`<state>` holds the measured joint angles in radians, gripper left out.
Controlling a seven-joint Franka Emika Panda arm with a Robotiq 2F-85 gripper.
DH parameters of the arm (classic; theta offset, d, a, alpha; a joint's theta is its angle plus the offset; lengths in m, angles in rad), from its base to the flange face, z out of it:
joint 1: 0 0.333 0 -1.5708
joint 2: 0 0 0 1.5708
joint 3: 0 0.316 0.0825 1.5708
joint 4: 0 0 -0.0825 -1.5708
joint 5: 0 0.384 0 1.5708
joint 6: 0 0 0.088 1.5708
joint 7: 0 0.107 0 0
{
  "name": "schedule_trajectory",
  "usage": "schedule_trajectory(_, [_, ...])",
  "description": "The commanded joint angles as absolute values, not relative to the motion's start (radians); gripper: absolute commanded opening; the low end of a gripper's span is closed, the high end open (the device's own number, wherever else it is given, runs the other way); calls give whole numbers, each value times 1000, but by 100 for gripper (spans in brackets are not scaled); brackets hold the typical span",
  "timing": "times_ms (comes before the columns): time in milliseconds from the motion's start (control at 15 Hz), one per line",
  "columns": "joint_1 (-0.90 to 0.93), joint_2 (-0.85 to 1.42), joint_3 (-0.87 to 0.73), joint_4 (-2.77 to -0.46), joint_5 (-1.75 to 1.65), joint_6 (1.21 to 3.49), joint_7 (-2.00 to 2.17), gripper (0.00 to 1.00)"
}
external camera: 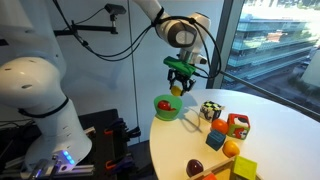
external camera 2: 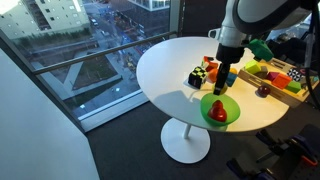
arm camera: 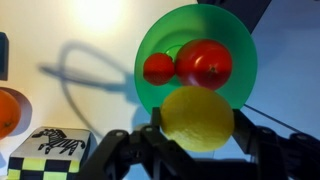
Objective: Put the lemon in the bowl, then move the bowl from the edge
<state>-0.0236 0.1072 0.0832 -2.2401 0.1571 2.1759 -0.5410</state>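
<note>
Pinching the small, roundish yellow lemon (arm camera: pixel 198 112) in the hand (arm camera: pixel 200 138), just above the near rim of the bright-green round plastic bowl (arm camera: pixel 150 55). Shift toward centre, lower, then let go gently beside the red fruits (arm camera: pixel 203 63).

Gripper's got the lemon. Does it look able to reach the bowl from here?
Probably yes. The gripper holds the lemon just above the bowl, with nothing between them. Two red pieces lie inside, so room is tighter.
</note>
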Motion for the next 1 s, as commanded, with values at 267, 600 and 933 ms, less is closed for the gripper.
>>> schedule_trajectory(267, [7, 69, 82, -2331, 155, 2257, -572, 45])
schedule_trajectory(600, [8, 79, 77, -2373, 130, 2359, -557, 45])
schedule_trajectory(933, [5, 87, 71, -2409, 98, 2434, -545, 45])
